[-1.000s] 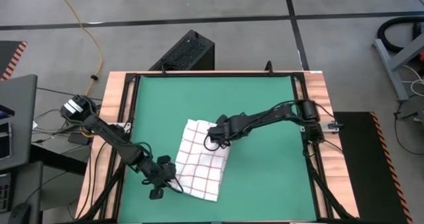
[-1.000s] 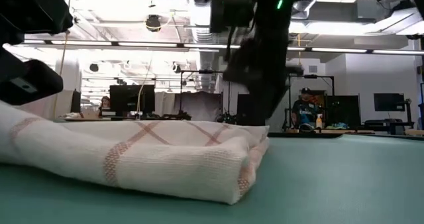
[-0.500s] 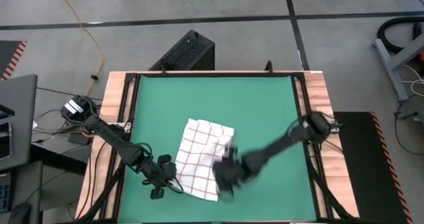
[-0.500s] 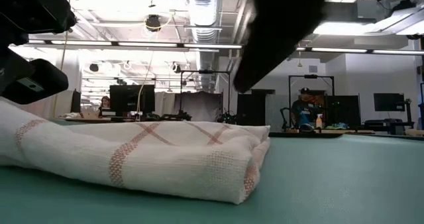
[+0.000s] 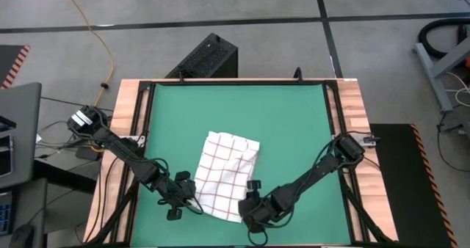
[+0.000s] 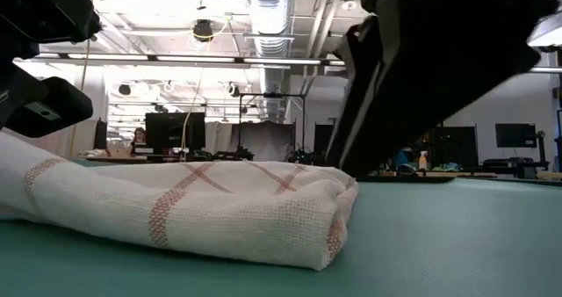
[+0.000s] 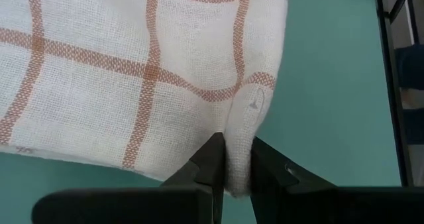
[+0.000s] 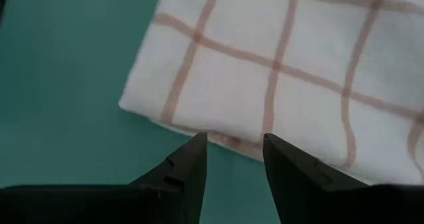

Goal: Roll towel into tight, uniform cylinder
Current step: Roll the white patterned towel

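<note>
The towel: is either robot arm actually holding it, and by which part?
Yes. The left gripper pinches the towel at one corner of its near edge. The right gripper has open jaws at the towel's edge, holding nothing.

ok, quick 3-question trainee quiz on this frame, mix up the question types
1. True or false: the left end effector is shut on a corner of the towel.
2. The right end effector is: A) gripping the towel, B) open at the towel's near edge, C) parked off the green mat.
3. What pattern does the towel have?

Key:
1. True
2. B
3. A grid of thin red-brown lines on white cloth
</note>
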`<move>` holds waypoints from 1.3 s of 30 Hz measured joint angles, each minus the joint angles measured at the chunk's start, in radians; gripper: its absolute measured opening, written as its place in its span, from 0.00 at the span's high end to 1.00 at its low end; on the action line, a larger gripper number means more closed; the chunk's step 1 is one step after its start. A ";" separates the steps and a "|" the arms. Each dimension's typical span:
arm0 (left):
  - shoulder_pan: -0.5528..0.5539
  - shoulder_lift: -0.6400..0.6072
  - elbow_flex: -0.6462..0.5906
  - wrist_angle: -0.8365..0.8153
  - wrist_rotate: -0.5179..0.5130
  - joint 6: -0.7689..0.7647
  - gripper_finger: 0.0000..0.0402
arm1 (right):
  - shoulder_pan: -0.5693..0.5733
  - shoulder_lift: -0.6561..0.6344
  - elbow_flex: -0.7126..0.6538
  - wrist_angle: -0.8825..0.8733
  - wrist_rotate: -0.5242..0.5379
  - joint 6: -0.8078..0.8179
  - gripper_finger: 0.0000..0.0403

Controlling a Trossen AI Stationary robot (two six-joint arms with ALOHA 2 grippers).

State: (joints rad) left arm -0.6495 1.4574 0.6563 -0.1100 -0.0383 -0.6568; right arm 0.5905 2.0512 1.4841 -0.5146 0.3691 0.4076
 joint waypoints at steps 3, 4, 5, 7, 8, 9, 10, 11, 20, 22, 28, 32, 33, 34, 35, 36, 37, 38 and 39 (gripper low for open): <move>0.000 0.000 0.000 0.000 0.000 0.017 0.90 | 0.005 0.001 0.000 0.022 -0.001 -0.054 0.58; 0.000 0.000 0.000 0.000 0.000 0.020 0.90 | 0.006 0.001 0.000 0.032 -0.002 -0.073 0.58; 0.000 0.000 0.000 0.000 -0.001 0.021 0.90 | 0.009 0.001 0.000 0.044 -0.002 -0.093 0.58; 0.000 0.000 0.000 0.000 -0.005 0.021 0.90 | 0.012 0.001 0.000 0.058 -0.004 -0.134 0.58; 0.000 0.000 0.000 0.000 -0.009 0.021 0.90 | 0.012 0.001 0.000 0.066 -0.005 -0.152 0.58; 0.000 0.000 0.000 0.000 -0.012 0.021 0.90 | 0.012 0.001 0.000 0.071 -0.005 -0.167 0.58; 0.000 0.000 0.000 0.001 -0.012 0.021 0.90 | 0.013 0.001 0.000 0.071 -0.006 -0.180 0.58; 0.000 0.000 0.000 0.003 -0.012 0.021 0.90 | 0.014 0.001 0.000 0.070 -0.007 -0.194 0.58; 0.000 -0.001 0.000 0.006 -0.022 0.025 0.90 | 0.032 0.063 0.013 0.139 -0.044 -0.293 0.58; 0.000 -0.001 0.000 0.007 -0.022 0.025 0.90 | 0.032 0.065 0.021 0.103 -0.028 -0.293 0.58; 0.000 -0.001 0.000 0.008 -0.029 0.025 0.90 | 0.028 0.065 0.024 0.082 -0.016 -0.303 0.63; 0.000 -0.001 0.000 0.011 -0.029 0.024 0.90 | 0.029 0.064 0.024 0.083 -0.027 -0.305 0.65; 0.000 -0.001 0.000 0.012 -0.029 0.024 0.90 | 0.029 0.065 0.024 0.083 -0.029 -0.307 0.66; 0.000 -0.001 0.000 0.012 -0.029 0.024 0.90 | 0.029 0.064 0.024 0.085 -0.030 -0.310 0.66; 0.000 -0.001 0.000 0.012 -0.029 0.025 0.90 | 0.029 0.064 0.024 0.085 -0.030 -0.312 0.66; 0.000 -0.001 0.000 0.012 -0.029 0.025 0.90 | 0.029 0.064 0.024 0.085 -0.029 -0.314 0.66; 0.000 -0.001 0.000 0.012 -0.029 0.024 0.90 | 0.029 0.065 0.024 0.084 -0.029 -0.318 0.66; 0.000 -0.001 0.000 0.012 -0.029 0.021 0.90 | 0.029 0.064 0.024 0.083 -0.029 -0.325 0.66; 0.000 -0.001 0.000 0.012 -0.029 0.019 0.90 | 0.029 0.064 0.024 0.083 -0.028 -0.332 0.66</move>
State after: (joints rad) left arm -0.6495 1.4567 0.6563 -0.0978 -0.0677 -0.6375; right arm 0.6193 2.1157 1.5078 -0.4316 0.3408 0.0758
